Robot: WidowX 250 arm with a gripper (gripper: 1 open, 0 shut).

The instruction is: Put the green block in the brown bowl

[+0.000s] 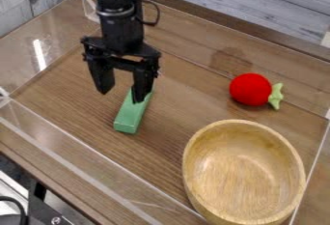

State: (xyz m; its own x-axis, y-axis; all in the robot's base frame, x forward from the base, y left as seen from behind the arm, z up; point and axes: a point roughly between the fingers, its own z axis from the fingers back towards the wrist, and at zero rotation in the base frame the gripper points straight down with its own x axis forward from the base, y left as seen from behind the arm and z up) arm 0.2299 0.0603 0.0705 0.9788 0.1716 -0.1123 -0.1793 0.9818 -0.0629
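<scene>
Green block (133,107): flat on table (65,84), left of brown bowl (244,174), not yet grasped. Gripper (122,86): jaws spread wide, empty, poised over block's far end. Remaining: grasp, lift, carry to bowl; approx. early stage.
</scene>
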